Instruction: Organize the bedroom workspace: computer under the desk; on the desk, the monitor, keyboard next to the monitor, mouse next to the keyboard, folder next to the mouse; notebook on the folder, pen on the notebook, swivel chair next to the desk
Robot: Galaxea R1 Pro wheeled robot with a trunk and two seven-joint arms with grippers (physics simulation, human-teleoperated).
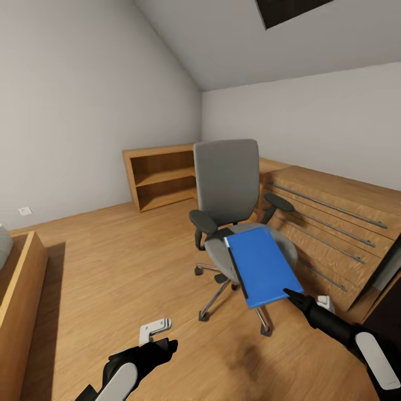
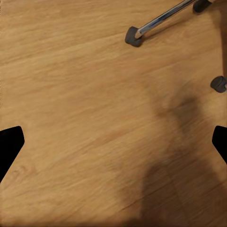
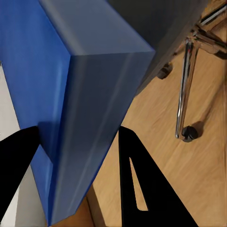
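Note:
The grey swivel chair (image 1: 228, 178) stands mid-room on the wood floor. A blue folder (image 1: 259, 267) lies across its seat and sticks out past the front edge. My right gripper (image 1: 292, 294) is at the folder's near corner. In the right wrist view its two black fingers are shut on the folder (image 3: 71, 94), one on each side of its thick edge, with the chair's chrome legs (image 3: 185, 85) behind. Down at the lower left, my left gripper (image 1: 161, 331) hangs open over bare floor, with a chair caster (image 2: 134, 37) ahead of it.
A light-wood chest with long bar handles (image 1: 334, 228) lines the right wall behind the chair. An open wooden bookshelf (image 1: 161, 175) stands in the far corner. A wooden frame (image 1: 19, 289) runs along the left edge. A dark edge (image 1: 390, 312) shows at lower right.

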